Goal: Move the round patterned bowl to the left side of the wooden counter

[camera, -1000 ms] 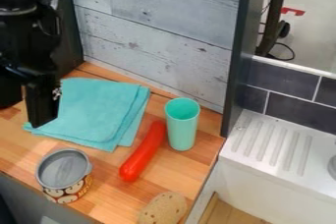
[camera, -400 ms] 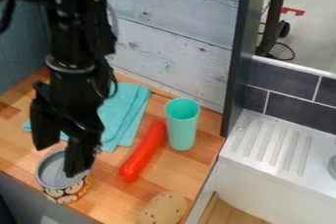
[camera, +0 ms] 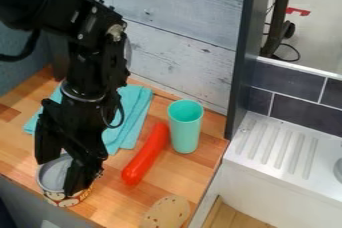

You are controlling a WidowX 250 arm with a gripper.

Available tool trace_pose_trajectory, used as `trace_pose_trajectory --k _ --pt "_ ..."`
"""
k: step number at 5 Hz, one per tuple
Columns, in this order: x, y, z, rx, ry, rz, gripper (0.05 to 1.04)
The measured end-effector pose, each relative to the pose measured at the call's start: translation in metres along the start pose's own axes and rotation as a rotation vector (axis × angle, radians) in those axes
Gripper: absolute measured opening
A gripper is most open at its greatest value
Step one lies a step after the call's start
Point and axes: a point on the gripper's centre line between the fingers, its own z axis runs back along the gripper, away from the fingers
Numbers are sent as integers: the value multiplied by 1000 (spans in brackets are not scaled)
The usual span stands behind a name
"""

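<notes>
Approx 1 s ago the black two-finger gripper (camera: 57, 177) was above the L side of the folded turquoise cloth (camera: 135, 107); now it's over the open metal can w/ patterned label (camera: 60, 199) at the front edge of the light wood worktop (camera: 15, 144). Since the 2nd pic it's gone a bit lower, fingers apart, one now across more of the can's R side. The black arm (camera: 87, 72) has swung in from the upper L; it hides more of the cloth's middle, & the worktop's back L area, prev. covered, is now visible.
</notes>
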Motion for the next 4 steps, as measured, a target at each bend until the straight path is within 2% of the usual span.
trace_pose_trajectory --k 1,2,4 --pt "9 7 -7 49 -23 -4 1000" --pt "17 9 -11 60 -54 1 1000" --pt "17 1 -17 26 -102 11 1000"
